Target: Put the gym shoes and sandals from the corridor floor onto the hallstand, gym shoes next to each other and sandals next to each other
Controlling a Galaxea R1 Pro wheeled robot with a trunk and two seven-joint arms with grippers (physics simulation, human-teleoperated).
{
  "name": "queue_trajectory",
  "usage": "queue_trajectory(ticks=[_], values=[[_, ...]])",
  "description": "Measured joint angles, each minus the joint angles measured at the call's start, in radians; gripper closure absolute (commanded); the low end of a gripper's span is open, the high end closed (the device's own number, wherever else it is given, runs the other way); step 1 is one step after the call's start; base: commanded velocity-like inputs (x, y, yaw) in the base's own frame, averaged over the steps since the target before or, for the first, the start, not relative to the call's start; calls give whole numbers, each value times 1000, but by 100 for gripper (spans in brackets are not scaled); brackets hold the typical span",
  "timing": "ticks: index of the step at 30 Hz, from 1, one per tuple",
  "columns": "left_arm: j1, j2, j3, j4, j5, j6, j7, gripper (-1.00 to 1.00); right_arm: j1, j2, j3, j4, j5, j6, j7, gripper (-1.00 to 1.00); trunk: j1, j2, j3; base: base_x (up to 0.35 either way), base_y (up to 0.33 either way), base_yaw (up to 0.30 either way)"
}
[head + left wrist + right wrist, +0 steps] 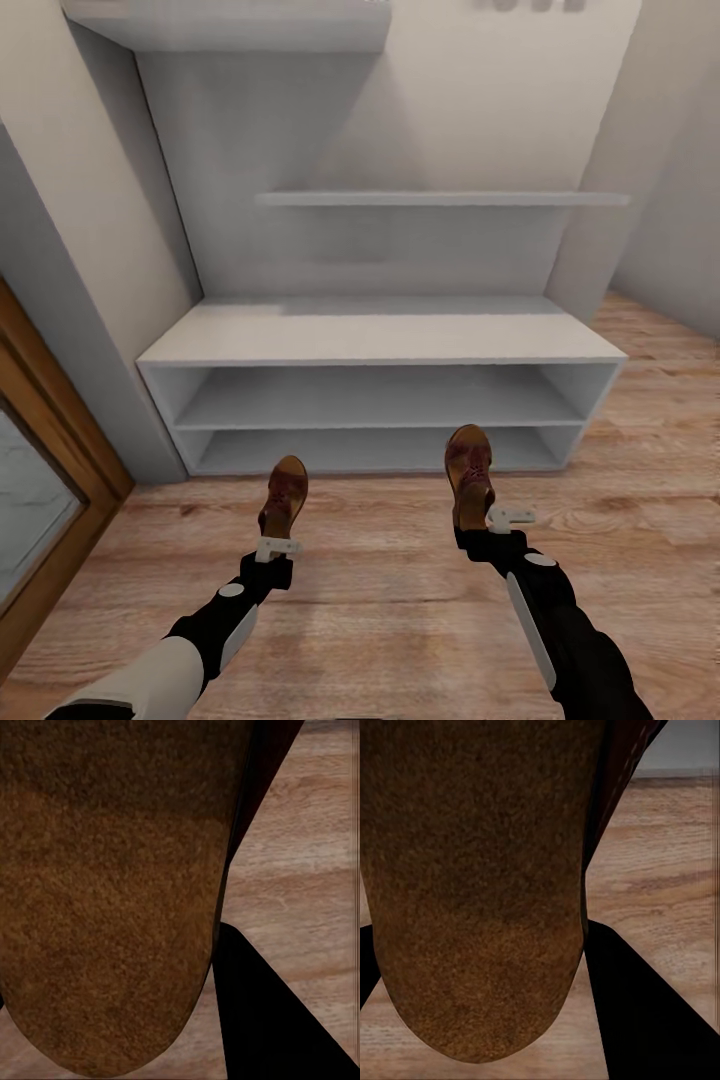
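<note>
In the head view each arm holds one reddish-brown sandal over the wood corridor floor (380, 590), toes toward the hallstand (380, 340). My left gripper (277, 545) is shut on the heel of the left sandal (285, 495). My right gripper (492, 530) is shut on the heel of the right sandal (468, 472). The left wrist view has the left sandal's tan sole (112, 907) close up, with a dark finger (270, 1020) beside it. The right sandal's sole (480, 885) takes up most of the right wrist view, next to a dark finger (652, 1020). The gym shoes are out of view.
The light grey hallstand has a low two-tier open base, a flat top and two upper shelves (440, 199), all bare. A wooden door frame (50, 440) stands at the left. A wall closes in on the left side of the rack.
</note>
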Motion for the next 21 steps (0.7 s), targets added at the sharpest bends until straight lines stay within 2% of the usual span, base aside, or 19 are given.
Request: queue_trajectory(ticks=[9, 21], values=[[0, 0, 0, 0, 0, 0, 0, 100, 0, 0, 0, 0, 0, 1, -1, 100, 0, 0, 1, -61, -210, -23], [0, 0, 0, 0, 0, -1, 0, 100, 0, 0, 0, -1, 1, 0, -1, 100, 0, 0, 1, -17, -71, 0]])
